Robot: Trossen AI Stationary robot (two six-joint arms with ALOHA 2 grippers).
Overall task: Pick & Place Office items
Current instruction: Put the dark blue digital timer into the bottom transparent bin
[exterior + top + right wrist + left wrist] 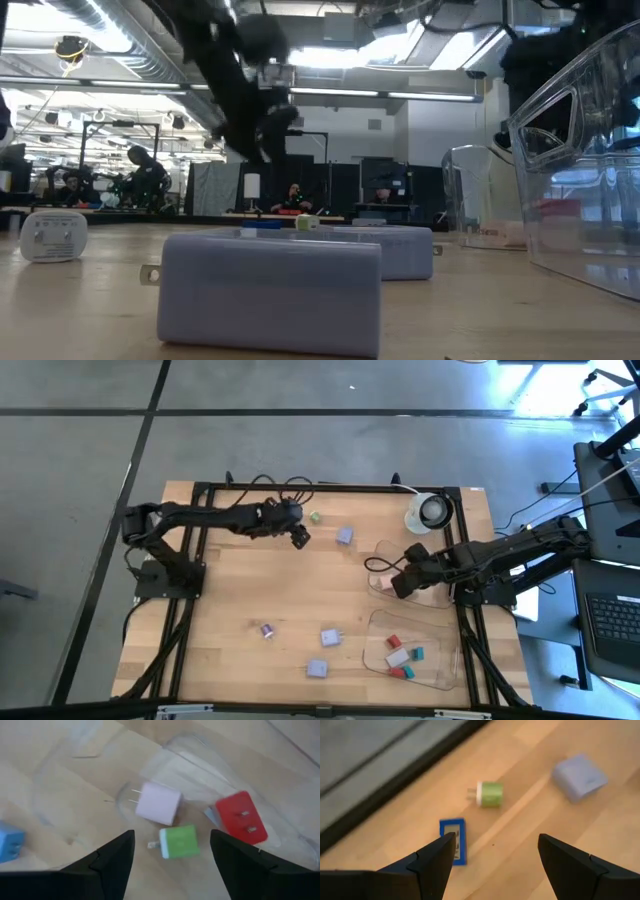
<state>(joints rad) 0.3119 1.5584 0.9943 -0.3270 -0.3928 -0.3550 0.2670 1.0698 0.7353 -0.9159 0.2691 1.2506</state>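
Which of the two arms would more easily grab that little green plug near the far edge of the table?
Probably the left. Its open left gripper hangs just short of the green plug, while the right gripper is over the clear tray across the table.

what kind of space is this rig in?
Likely a robotics lab or open workshop: wooden table in a black frame on a concrete floor, exposed ceiling ducts, people at benches behind.

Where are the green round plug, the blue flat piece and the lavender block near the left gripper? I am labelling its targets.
green round plug [490, 794]: left wrist view, on its green body.
blue flat piece [453, 840]: left wrist view, on its pale centre.
lavender block [579, 776]: left wrist view, on its top face.
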